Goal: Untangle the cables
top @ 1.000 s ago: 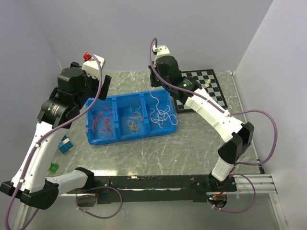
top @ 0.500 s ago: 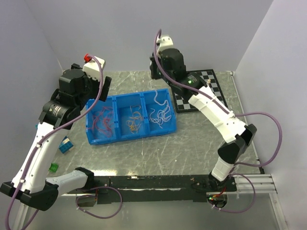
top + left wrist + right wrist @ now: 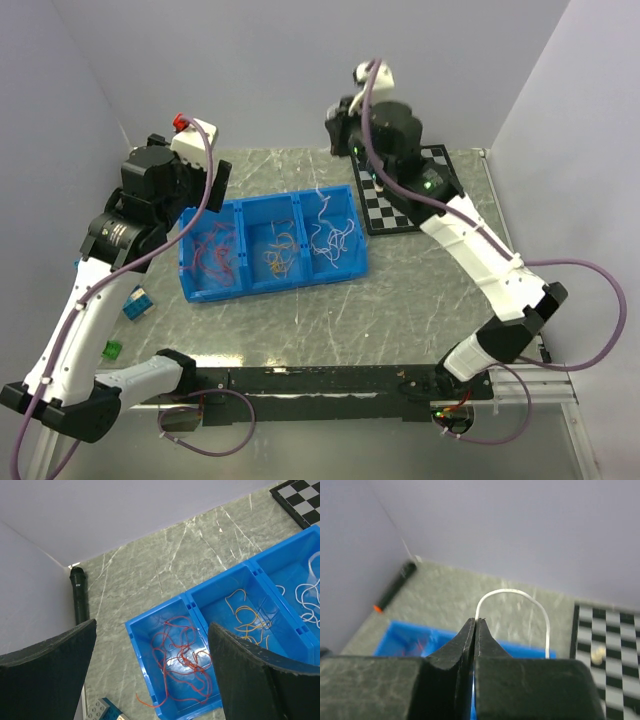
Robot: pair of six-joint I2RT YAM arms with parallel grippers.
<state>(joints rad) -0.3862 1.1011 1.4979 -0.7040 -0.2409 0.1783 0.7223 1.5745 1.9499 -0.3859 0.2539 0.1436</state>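
Lit evenly and diffusely from overhead, moderately bright, with faint soft shadows on the table (image 3: pixel 400 300) under the arms; sharp across the top view, soft-focused on the close left gripper (image 3: pixel 152 625), hazy in the background behind the right gripper (image 3: pixel 475 625).

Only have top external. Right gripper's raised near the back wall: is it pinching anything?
Observer: Yes. The right wrist view shows the right gripper shut on a white cable that arcs above its fingertips.
Operator: Left gripper?
Observer: The left wrist view shows the left gripper wide open with nothing between its fingers. It looks down on the red cables in the blue bin.
Operator: Anything behind the left arm?
Observer: A black stick lies on the table along the left wall.
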